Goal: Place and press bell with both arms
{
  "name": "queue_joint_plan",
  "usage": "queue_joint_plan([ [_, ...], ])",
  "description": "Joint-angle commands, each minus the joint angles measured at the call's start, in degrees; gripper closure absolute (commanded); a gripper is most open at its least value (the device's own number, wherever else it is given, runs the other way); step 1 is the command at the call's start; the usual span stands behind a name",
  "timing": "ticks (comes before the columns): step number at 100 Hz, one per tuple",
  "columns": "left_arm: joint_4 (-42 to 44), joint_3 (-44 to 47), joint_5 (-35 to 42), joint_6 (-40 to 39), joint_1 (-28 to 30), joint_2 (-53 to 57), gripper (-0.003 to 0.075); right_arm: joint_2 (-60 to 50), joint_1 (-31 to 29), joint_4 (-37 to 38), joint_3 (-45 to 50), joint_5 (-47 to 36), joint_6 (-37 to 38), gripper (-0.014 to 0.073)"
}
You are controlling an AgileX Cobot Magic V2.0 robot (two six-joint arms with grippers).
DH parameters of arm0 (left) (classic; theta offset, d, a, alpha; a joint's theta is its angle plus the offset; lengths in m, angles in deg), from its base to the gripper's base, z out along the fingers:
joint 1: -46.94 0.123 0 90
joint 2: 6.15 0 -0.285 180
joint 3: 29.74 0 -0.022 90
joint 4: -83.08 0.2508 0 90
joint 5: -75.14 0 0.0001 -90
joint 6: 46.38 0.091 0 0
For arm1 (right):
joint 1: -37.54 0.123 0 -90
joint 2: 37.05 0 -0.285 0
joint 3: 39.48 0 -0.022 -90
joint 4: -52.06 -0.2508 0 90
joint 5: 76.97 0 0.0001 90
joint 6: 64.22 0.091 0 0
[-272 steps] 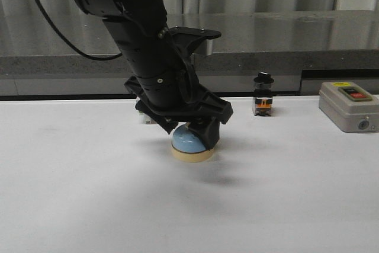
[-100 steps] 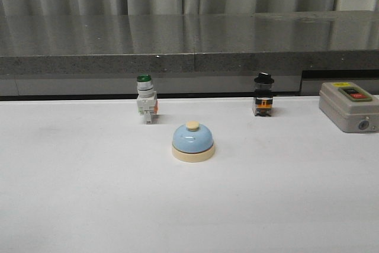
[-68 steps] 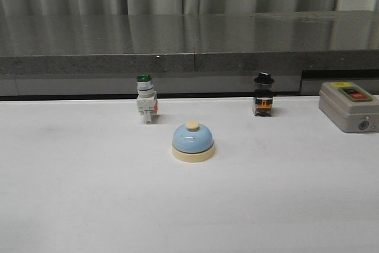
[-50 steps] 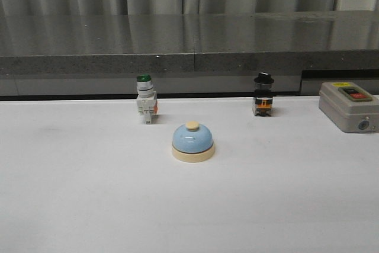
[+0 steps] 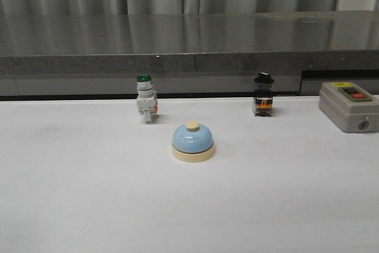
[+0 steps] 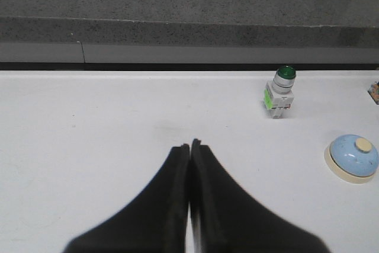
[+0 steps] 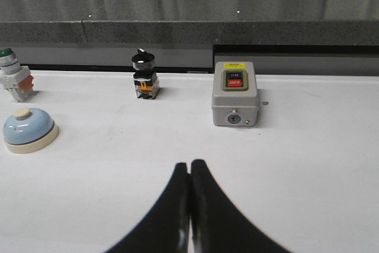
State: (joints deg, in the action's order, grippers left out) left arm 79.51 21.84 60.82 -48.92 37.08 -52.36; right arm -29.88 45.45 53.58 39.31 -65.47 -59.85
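Left arm that covered the bell 2.7 s ago is gone from the front view; nothing has shifted in the last second. Bell (image 5: 193, 142) sits upright on the white table (image 5: 89, 194), free of both grippers, forward of and between the green-capped pushbutton (image 5: 145, 105) and black-knobbed selector switch (image 5: 263, 94). Light-blue dome, cream base, cream button on top. Grey ON/OFF switch box (image 5: 348, 106) far right. Left gripper (image 6: 190, 144) and right gripper (image 7: 189, 163) both clenched, holding nothing. Grey stone ledge (image 5: 189, 45) and curtain behind.
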Motion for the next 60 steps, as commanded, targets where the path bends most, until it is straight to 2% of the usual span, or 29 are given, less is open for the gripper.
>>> queue_joint_plan([
  [1, 0.40, -1.47, 5.04, -0.47, 0.13, 0.15, 0.0739, -0.93, -0.18, 0.42, -0.82, -4.88, -0.51, 0.0654],
  [28, 1.84, 1.90, 6.88, -0.47, 0.13, 4.10, 0.0739, -0.93, -0.18, 0.42, -0.82, -4.88, -0.51, 0.0654],
  [60, 5.83, 15.58, 9.98, -0.47, 0.24, 23.36, 0.0740, -0.93, -0.18, 0.42, -0.82, -4.88, -0.51, 0.0654],
])
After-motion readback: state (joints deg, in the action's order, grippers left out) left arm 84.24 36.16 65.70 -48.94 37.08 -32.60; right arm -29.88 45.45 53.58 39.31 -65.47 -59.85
